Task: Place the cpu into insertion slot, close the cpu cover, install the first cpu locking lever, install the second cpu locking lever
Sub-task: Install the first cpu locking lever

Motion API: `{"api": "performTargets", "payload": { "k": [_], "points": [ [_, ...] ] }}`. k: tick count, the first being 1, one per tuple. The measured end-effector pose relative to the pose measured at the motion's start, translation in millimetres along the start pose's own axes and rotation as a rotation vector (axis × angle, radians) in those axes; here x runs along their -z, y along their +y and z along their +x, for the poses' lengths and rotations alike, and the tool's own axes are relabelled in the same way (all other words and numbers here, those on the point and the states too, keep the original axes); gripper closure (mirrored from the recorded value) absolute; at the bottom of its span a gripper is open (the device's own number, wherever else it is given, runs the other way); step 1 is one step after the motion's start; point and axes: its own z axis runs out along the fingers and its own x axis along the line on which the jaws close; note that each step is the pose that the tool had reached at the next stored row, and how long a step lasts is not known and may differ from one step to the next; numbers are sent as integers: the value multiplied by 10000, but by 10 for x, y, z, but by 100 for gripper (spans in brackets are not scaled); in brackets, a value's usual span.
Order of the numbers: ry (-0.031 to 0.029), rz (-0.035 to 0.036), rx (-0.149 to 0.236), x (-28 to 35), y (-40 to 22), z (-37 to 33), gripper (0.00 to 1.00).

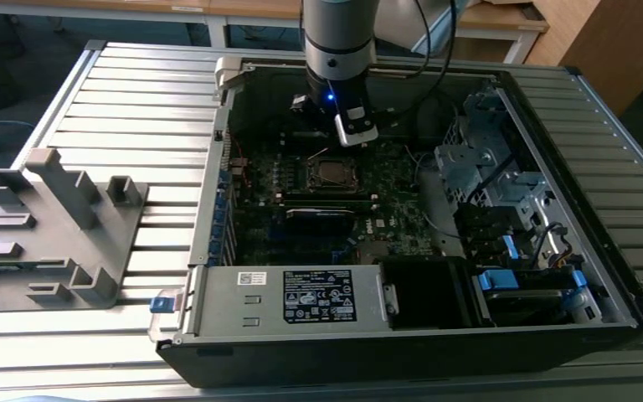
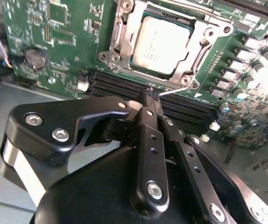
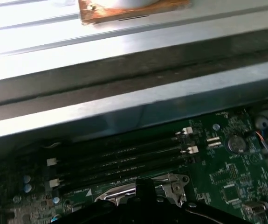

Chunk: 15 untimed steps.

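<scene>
one arm (image 1: 338,42) reaches down into an open case (image 1: 411,356) lying on a slatted table (image 1: 131,100). the gripper (image 1: 355,134) hangs over the board, just beyond the socket. in the second wrist view the cpu (image 2: 161,45) sits in the socket, and the cover (image 2: 116,37) lies flat around it, framing its grey top. the jaws are together, and the gripper's tip (image 2: 151,92) stands over the memory slots (image 2: 120,86) at the end of a thin silver lever (image 2: 178,89) that runs along the socket's edge. i cannot tell if the tip pinches that end. a grey fixture (image 1: 54,226) stands on the table, well apart from the case.
</scene>
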Motion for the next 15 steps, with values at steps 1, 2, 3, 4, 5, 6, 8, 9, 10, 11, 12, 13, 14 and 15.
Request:
{"api": "performTargets", "payload": {
  "k": [1,2,3,4,5,6,8,9,10,11,12,13,14,15],
  "points": [
    [-5,0,-24,0,0,0,90],
    [-6,0,-25,0,0,0,90],
    [-6,0,-26,0,0,0,90],
    [-7,0,-28,-1,2,0,90],
    [-8,-1,-29,-2,4,2,90],
    [-8,0,-31,-2,7,3,90],
    [-8,0,-34,-4,14,6,90],
    [-8,-2,-36,-5,17,7,90],
    [-8,-4,-39,-6,20,8,90],
    [-9,-4,-44,-7,23,10,90],
    [-10,-6,-50,-8,27,11,90],
    [-11,-6,-56,-8,29,12,90],
    [-12,-5,-60,-9,31,13,90],
    [-13,-6,-65,-9,32,13,90]
  ]
}}
